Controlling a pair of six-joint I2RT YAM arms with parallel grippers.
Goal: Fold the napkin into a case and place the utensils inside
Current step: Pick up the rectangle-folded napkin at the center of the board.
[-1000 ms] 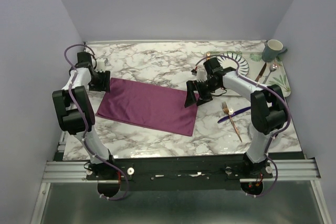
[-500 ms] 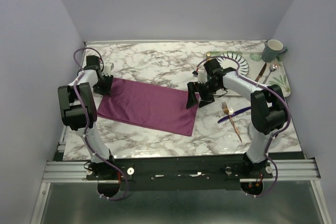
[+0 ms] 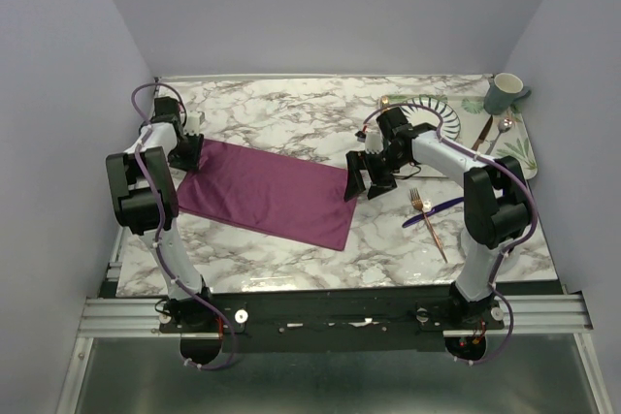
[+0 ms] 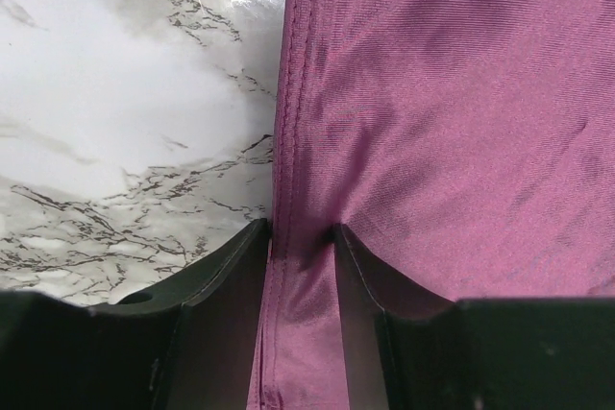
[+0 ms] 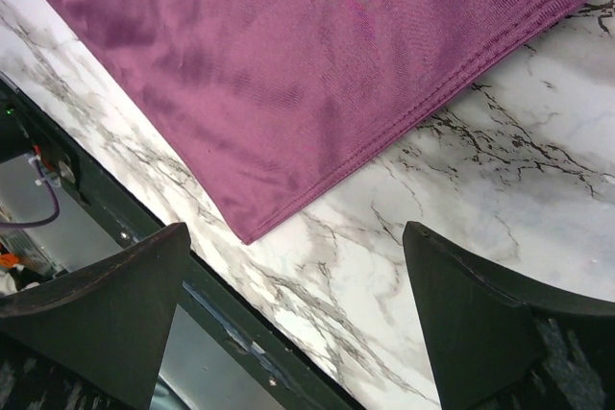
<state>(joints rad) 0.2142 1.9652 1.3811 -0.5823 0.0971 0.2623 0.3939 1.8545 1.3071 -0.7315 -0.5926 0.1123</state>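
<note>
Marble table point(image 3: 291, 113), lilac walls. Left gripper point(image 3: 189, 152) sits at the napkin's point(image 3: 267, 193) far-left edge. Overhead can't resolve the jaws, but the wrist view can: fingers point(image 4: 231, 266) still part open astride the stitched hem, cloth puckered between them. Napkin lies flat, folded into a rectangle, left of centre. Right gripper point(image 3: 364, 179) hangs over its right end, jaws wide apart, nothing held. Its wrist view shows that hemmed end and near corner on marble. Fork point(image 3: 437, 239) and knife point(image 3: 448, 205) lie crossed right of the napkin, visible overhead only.
</note>
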